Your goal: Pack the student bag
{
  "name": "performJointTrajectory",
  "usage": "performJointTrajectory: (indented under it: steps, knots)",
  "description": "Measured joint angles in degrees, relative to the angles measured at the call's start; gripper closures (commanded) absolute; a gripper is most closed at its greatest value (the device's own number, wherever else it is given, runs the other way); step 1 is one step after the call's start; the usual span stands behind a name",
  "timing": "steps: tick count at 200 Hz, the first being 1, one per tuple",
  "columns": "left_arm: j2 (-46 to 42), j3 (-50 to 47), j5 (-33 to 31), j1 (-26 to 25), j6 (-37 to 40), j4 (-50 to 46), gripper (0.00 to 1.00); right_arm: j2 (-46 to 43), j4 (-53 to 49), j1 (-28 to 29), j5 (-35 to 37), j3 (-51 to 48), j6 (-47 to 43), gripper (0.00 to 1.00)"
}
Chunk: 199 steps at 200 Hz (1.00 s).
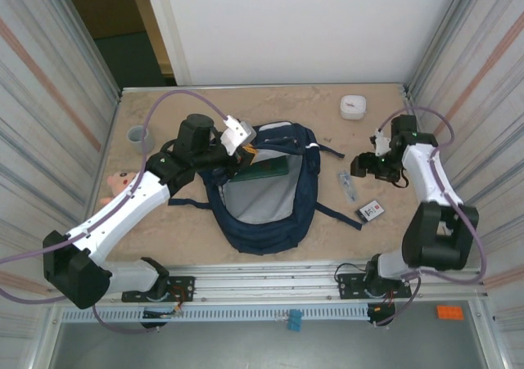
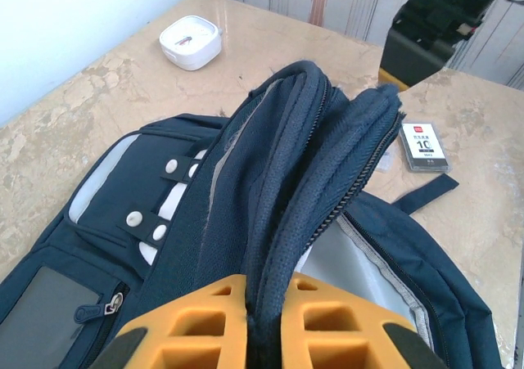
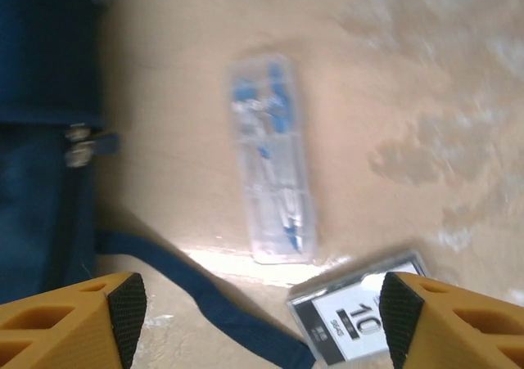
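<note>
Left wrist: gripping student bag (image 2: 278, 181) rim.
Clamped with left fingers (image 2: 201, 324); spread apart with right fingers (image 3: 65, 316) above clear case (image 3: 273, 160) on table (image 3: 426, 74).

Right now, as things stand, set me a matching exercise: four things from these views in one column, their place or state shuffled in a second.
Column one
1. left gripper
2. right gripper
3. white box
4. grey cup

Column two
A. open, near the clear case
B. far left part of the table
C. shut on the opening edge of the student bag
D. far right part of the table, near the wall

Pairs: 1-C, 2-A, 3-D, 4-B.
</note>
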Motion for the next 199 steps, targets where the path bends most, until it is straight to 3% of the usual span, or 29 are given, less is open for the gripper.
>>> performJointTrajectory:
  steps: [21, 71, 130, 147, 169, 199]
  knots:
    - [0.0, 0.0, 0.0, 0.0, 0.0, 0.0, 1.00, 6.6, -2.0, 1.1, 1.8, 2.4, 2.3, 0.22]
    - [0.0, -0.2, 0.0, 1.0, -1.0, 0.4, 1.00, 18.3, -3.0, 10.0, 7.5, 10.1, 3.0, 0.22]
    - [0.3, -0.3, 0.5, 2.2, -1.1, 0.7, 1.00, 27.2, -2.7, 10.8, 9.9, 12.9, 2.7, 0.24]
    - [0.8, -0.3, 1.0, 2.3, -1.0, 0.7, 1.00, 28.7, -2.1, 10.8, 9.9, 12.9, 2.5, 0.29]
    - [1.9, -0.1, 1.6, 2.3, -1.0, 0.9, 1.00, 29.1, -1.9, 10.8, 11.1, 12.9, 2.4, 0.47]
    - [2.7, 0.1, 2.2, 2.3, -1.1, 0.9, 1.00, 29.1, -1.9, 10.7, 12.8, 12.9, 1.4, 0.55]
